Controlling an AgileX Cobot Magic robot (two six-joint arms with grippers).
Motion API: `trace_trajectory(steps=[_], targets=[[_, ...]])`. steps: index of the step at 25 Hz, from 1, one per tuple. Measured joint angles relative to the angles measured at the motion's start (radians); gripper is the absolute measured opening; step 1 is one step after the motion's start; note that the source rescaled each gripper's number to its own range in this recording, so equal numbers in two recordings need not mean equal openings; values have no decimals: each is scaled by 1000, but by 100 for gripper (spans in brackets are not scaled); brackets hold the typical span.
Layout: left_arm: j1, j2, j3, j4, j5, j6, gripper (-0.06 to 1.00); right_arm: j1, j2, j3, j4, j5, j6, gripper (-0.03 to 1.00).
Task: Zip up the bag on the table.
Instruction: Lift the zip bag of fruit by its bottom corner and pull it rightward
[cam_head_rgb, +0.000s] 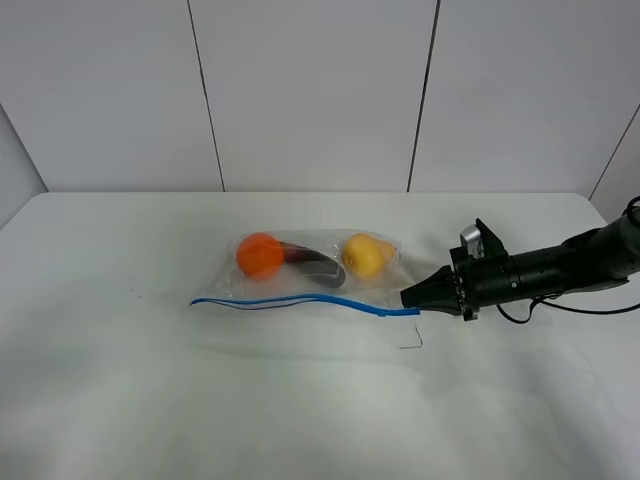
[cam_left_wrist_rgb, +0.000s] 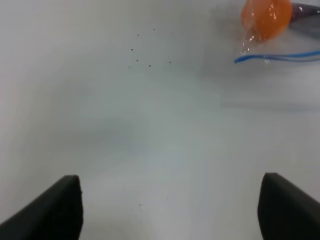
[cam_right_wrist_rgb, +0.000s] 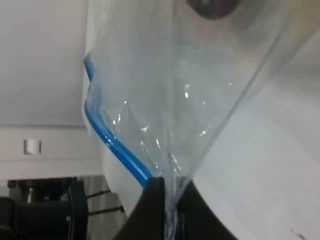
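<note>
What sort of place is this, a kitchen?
Probably a robot test lab: a plain white table, blank panelled walls, and a black arm whose pincer grips a clear bag.

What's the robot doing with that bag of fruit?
The right gripper is pinching one end of the clear bag, right by its blue seal strip. The bag lies on the white table with an orange fruit, a dark purple one and a yellow one inside. The left gripper is open above bare table, holding nothing. The strip looks wavy, so the zipping doesn't look finished.
</note>
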Motion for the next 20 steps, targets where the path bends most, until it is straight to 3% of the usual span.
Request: trace_trajectory(steps=[20], targets=[[0,0,0,0,0,0,98,6,-118,1,70,1,254,0]])
